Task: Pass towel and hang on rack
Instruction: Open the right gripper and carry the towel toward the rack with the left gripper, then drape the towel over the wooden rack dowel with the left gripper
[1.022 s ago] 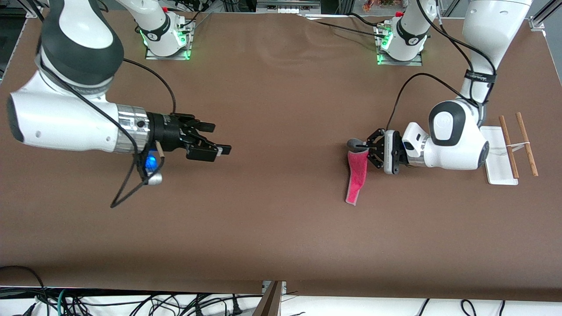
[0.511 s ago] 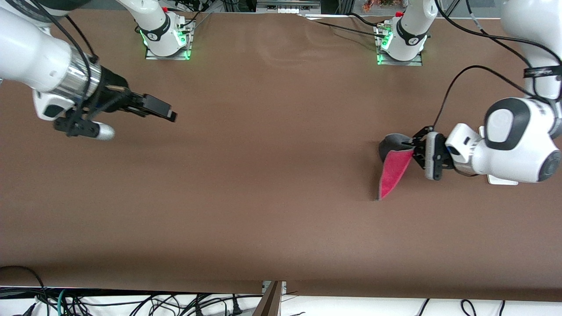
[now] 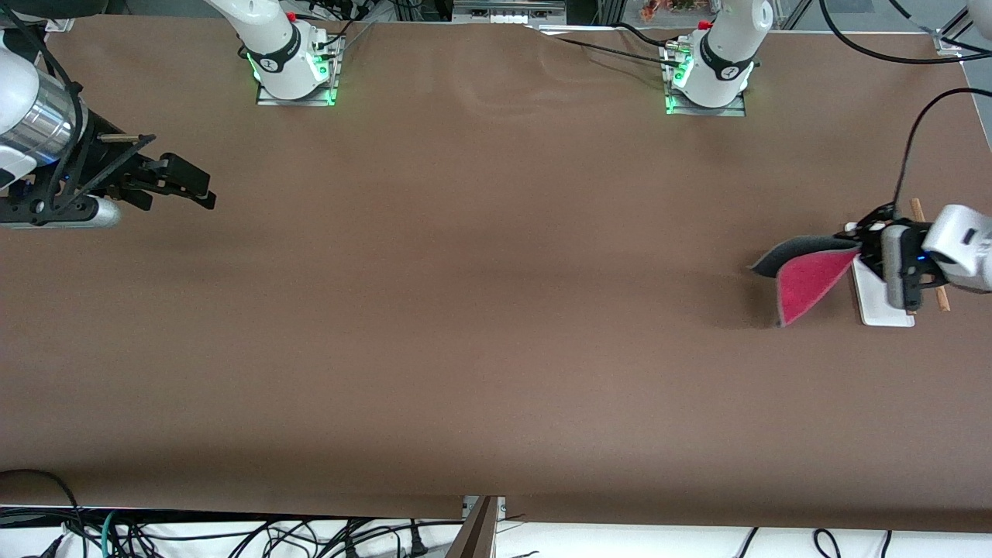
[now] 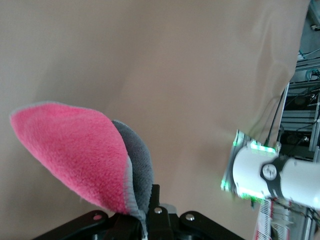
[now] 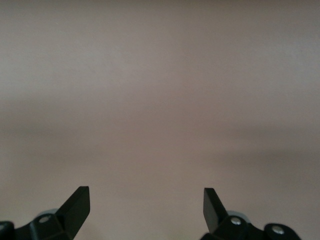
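The left gripper [image 3: 862,249] is clenched on one corner of the small soft towel [image 3: 806,283], pink-red on one face and dark grey on the other, which hangs in the air over the brown table [image 3: 480,310]. The gripper is over the rack [image 3: 883,298], a flat white rectangular base with thin brown wooden rods, standing at the left arm's end of the table. The right gripper [image 3: 182,182] hangs spread wide and holding nothing over the right arm's end of the table, well apart from the rack.

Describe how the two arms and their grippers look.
Both arms are glossy white with dark joint bands, black cables, and bases lit green. The right gripper is black behind a silver wrist ring. The left gripper is black on a white and grey wrist housing with a small blue light.
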Available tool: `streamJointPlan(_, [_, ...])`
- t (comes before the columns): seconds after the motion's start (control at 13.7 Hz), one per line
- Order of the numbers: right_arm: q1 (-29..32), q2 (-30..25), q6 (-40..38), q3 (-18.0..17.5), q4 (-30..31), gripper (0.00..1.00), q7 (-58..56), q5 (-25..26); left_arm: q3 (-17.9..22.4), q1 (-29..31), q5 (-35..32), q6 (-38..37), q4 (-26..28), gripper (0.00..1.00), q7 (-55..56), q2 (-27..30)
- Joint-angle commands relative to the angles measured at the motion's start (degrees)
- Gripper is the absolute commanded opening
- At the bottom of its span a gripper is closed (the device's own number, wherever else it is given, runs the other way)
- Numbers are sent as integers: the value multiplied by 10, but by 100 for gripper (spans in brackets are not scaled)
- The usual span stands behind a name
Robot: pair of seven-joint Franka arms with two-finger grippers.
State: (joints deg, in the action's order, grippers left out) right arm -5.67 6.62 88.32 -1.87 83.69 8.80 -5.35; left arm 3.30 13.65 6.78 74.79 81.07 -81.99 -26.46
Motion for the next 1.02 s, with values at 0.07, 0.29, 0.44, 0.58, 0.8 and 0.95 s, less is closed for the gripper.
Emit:
streamJointPlan(0.07, [-6, -15, -3, 13, 20, 100, -43, 53, 4, 48, -79, -18, -21, 0, -29, -12])
streamJointPlan(0.29, [-6, -16, 45, 13, 64, 100, -43, 56, 9, 87, -136, 33, -21, 0, -31, -15])
streamJointPlan(0.44, [-6, -16, 43, 13, 64, 100, -43, 56, 16, 113, -149, 96, -21, 0, -32, -31])
streamJointPlan(0.58, [-6, -13, 43, 13, 66, 100, -41, 56, 16, 146, -148, 133, -21, 0, -34, -53])
streamJointPlan(0.8, [-6, -12, 41, 13, 64, 100, -40, 56, 16, 172, -148, 181, -21, 0, -35, -76])
streamJointPlan(0.95, [-5, -11, 41, 13, 60, 100, -40, 56, 16, 182, -147, 193, -21, 0, -34, -91])
